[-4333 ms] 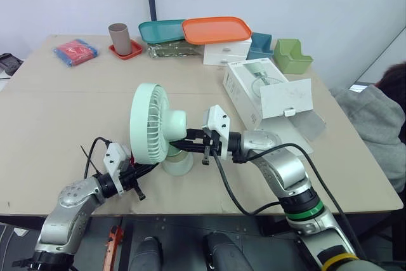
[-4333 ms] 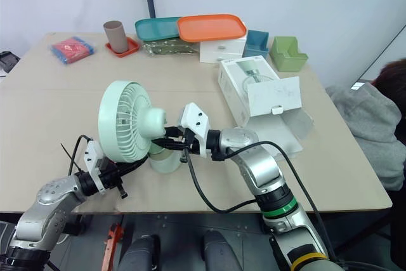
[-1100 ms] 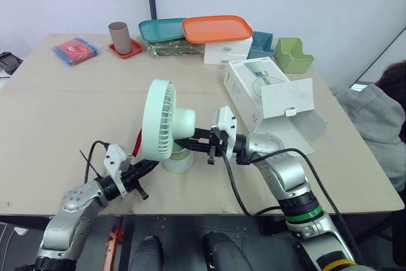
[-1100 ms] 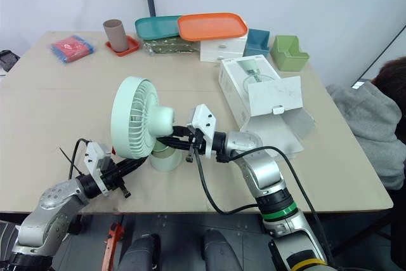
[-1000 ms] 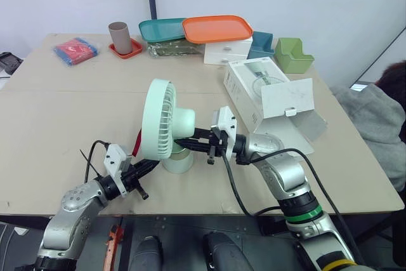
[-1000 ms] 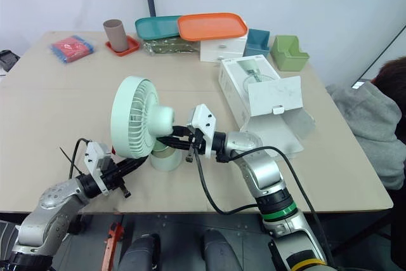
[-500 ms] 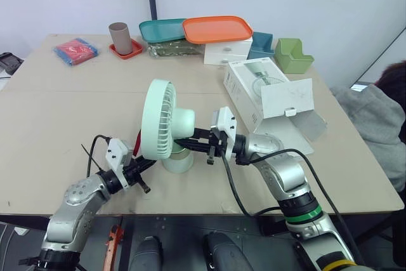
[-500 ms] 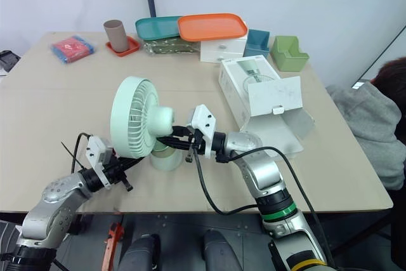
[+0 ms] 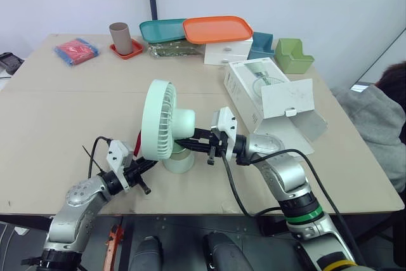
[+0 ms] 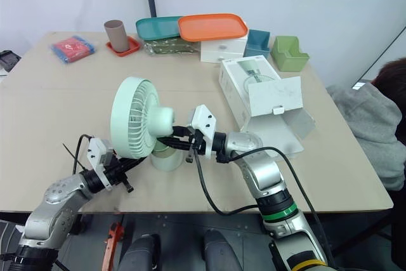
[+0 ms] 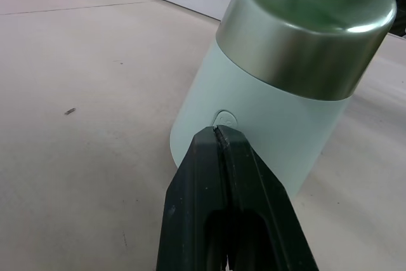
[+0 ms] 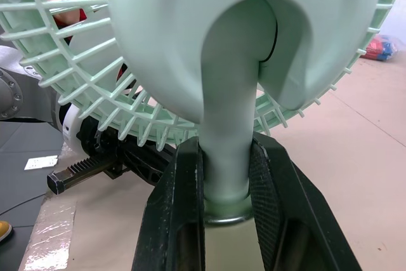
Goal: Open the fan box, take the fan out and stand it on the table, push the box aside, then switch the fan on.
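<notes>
At the switch: my left gripper point(image 11: 217, 132), black fingers pressed together, is holding still at the near left. Its tip now sits at the small round button point(image 11: 224, 118) low on the pale green plastic desk fan point(image 9: 166, 128). I cannot tell whether it is pressing yet. The fan stands upright near the middle of the beige table point(image 9: 57, 112), left of the opened white cardboard box point(image 9: 254, 90), so I judge only the switching-on remains. My right gripper point(image 12: 225, 163) pinches the smooth curved neck to steady it. A brushed-metal band point(image 11: 298, 61) rings the tapered matte base, and the head is a round ribbed grille point(image 9: 157, 118) turned edge-on.
</notes>
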Tool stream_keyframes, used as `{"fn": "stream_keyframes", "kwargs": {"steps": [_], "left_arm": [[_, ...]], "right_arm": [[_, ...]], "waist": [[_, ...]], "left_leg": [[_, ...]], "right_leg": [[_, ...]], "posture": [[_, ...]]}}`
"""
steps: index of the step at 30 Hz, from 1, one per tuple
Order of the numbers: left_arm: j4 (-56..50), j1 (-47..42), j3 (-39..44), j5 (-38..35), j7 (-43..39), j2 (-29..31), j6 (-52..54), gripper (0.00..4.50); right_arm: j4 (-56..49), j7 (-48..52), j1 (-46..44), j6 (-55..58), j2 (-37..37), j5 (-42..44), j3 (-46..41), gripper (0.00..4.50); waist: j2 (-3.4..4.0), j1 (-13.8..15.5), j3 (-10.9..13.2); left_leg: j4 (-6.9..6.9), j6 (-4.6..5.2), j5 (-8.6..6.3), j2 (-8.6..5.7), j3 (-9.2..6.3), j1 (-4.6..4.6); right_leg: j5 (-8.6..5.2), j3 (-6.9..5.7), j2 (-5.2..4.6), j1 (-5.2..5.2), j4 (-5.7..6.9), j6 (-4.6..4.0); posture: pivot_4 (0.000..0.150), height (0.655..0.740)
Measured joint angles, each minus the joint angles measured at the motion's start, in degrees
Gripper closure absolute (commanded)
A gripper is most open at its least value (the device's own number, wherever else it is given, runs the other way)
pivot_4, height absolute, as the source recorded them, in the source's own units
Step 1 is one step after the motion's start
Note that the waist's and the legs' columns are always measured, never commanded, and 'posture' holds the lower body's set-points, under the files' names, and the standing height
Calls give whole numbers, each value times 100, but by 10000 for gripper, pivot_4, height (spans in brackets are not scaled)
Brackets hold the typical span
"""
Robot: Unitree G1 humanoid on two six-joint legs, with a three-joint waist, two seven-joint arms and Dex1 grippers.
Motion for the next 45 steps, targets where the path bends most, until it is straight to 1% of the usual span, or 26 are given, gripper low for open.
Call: {"fn": "stream_keyframes", "kwargs": {"steps": [30,45], "left_arm": [[-3,-108,-16,-25,-71,-44,86,44463],[-3,-152,-30,15,-71,-79,171,44463]], "right_arm": [[-53,-25,21,7,9,-40,65,41062],[-67,-42,35,14,-6,-39,66,41062]], "waist": [[0,0,0],[0,1,-1]], "left_leg": [[0,0,0,-1,0,13],[0,0,0,-3,0,30]], "right_leg": [[0,1,0,13,0,0],[-2,1,-2,36,0,2]], "posture": [[1500,7400],[1500,7400]]}}
